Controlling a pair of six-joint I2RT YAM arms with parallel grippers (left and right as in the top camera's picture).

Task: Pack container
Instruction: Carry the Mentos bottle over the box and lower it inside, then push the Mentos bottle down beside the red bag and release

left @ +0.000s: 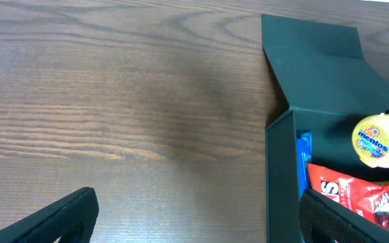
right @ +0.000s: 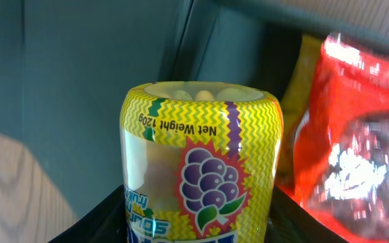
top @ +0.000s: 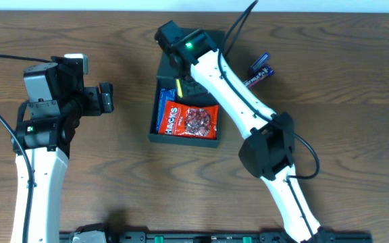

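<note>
My right gripper [right: 196, 228] is clamped half-wide on a yellow gum bottle [right: 201, 169], bearing on its smooth, rounded sides. It looks rigid and probably light but slick, so a squeeze across the body suits it. Just beyond it are a red snack packet [right: 356, 135] and the wall of the container [top: 183, 140]. I am inside or just over that box, which sits mid-table between my arms. My left gripper [top: 105, 98] hangs spread wide and empty over the table [left: 113, 101] to the left. The container looks like light, stiff, matte cardboard, easily shoved. Farthest off, its lid flap [left: 316, 61] lies open, and I would take hold at that free edge.
</note>
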